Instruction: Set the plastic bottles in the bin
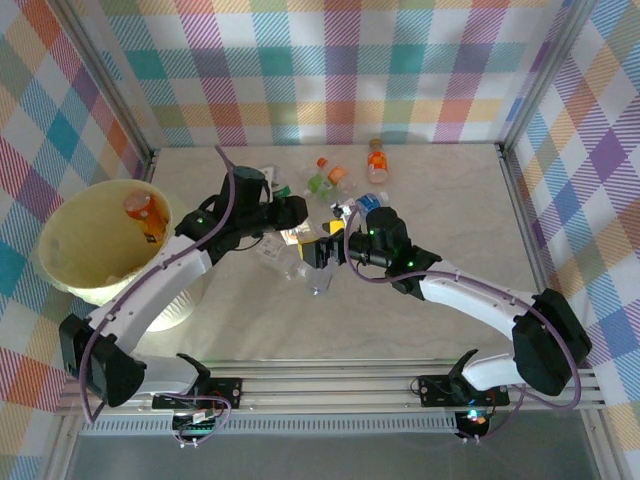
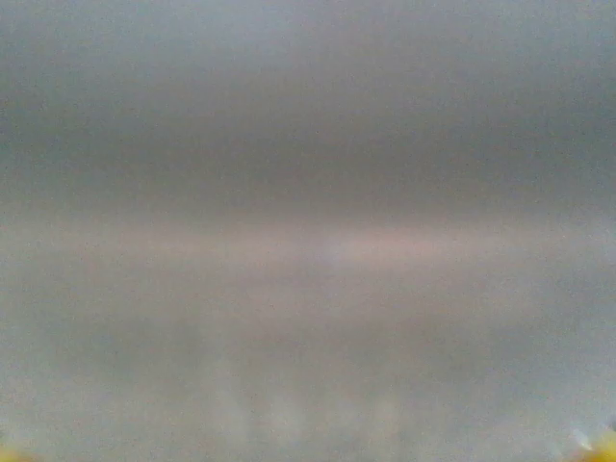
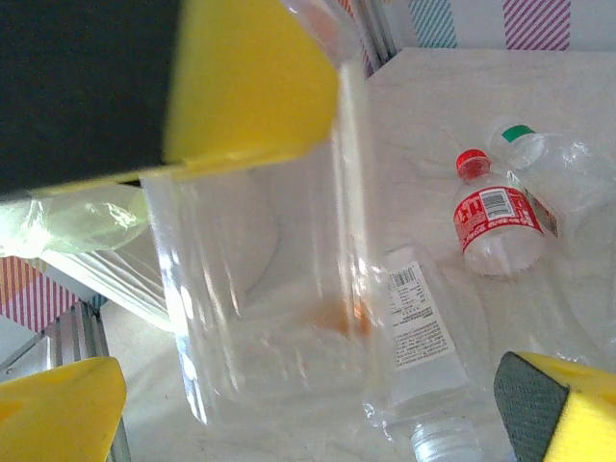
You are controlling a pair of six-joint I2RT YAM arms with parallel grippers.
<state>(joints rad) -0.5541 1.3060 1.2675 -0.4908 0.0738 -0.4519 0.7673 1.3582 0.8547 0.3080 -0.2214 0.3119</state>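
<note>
Top view: the left gripper (image 1: 298, 235) and the right gripper (image 1: 328, 255) meet nose to nose at mid-table, and a clear bottle can be seen between them. The bin (image 1: 62, 262) stands at the table's left edge with an orange bottle (image 1: 146, 214) inside. Loose bottles (image 1: 340, 185) lie toward the far edge.

Left wrist view: a grey blur, nothing readable.

Right wrist view: the right fingers (image 3: 58, 409) are spread wide and touch nothing, with a clear bottle (image 3: 269, 289) between them. One yellow pad (image 3: 250, 87) of the left gripper presses on its upper wall. The opposite pad is hidden, so the pinch is my judgement. A red-capped bottle (image 3: 493, 219) and a green-capped bottle (image 3: 553, 164) lie on the table behind.

This looks like a handover. The right arm should back straight off before the left swings to the bin. The thin walls need a firm but gentle squeeze, and release should come only past the rim.
</note>
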